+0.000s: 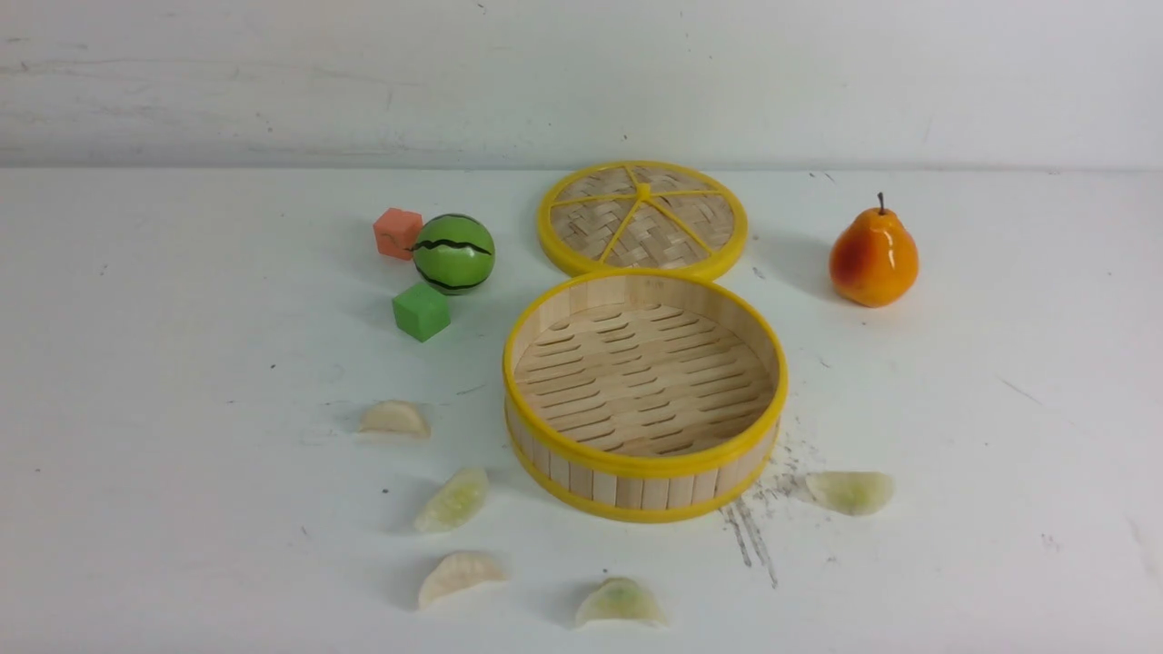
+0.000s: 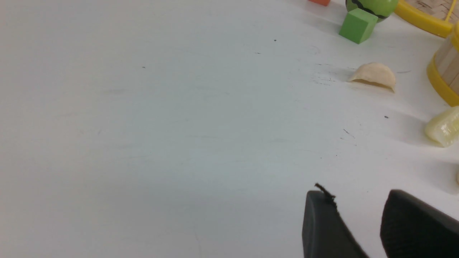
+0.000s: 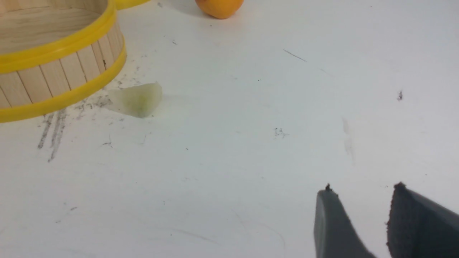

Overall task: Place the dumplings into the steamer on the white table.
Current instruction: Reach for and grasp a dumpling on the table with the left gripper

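The steamer [image 1: 645, 468] stands empty in the middle of the white table [image 1: 182, 409]. Several pale dumplings lie around it on the table: one [image 1: 393, 419] to its left, one [image 1: 452, 500] at its front left, two [image 1: 459, 574] [image 1: 621, 602] near the front edge, one [image 1: 850, 491] at its front right. Neither arm shows in the front view. My left gripper [image 2: 358, 195] is open over bare table, short of a dumpling [image 2: 373, 74] and the steamer [image 2: 443, 75]. My right gripper [image 3: 363, 190] is open and empty too, well away from the right dumpling [image 3: 138, 100] beside the steamer [image 3: 61, 71].
The woven lid [image 1: 642, 218] lies flat behind the steamer. A pear [image 1: 873, 257] stands at the back right. A small watermelon ball [image 1: 453, 253], an orange cube [image 1: 397, 233] and a green cube [image 1: 421, 312] sit at the back left. Dark scratch marks [image 1: 750, 536] run in front of the steamer.
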You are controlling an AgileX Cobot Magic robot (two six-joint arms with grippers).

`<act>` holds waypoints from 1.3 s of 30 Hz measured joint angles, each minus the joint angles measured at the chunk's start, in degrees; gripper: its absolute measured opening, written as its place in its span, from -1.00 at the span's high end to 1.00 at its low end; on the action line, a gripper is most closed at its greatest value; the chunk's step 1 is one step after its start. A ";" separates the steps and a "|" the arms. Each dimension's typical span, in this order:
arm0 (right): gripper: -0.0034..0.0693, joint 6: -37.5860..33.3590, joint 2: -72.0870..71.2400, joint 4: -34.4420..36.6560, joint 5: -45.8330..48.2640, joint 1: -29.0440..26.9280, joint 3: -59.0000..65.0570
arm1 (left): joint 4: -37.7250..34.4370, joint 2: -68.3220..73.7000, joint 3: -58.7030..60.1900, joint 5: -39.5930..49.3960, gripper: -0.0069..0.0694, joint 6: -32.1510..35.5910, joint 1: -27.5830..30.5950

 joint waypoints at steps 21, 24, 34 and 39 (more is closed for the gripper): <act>0.25 0.00 0.00 3.21 0.00 0.00 0.00 | 0.00 0.00 0.00 0.00 0.19 0.00 0.00; 0.25 0.00 0.00 3.25 0.00 0.00 0.00 | 0.00 0.00 0.00 0.00 0.19 0.00 0.00; 0.25 0.00 0.00 12.10 0.17 0.00 0.00 | -0.59 0.00 0.00 -1.50 0.19 0.00 0.00; 0.25 0.00 0.00 27.47 1.11 0.00 0.13 | -4.38 0.00 0.00 -6.12 0.19 0.00 0.00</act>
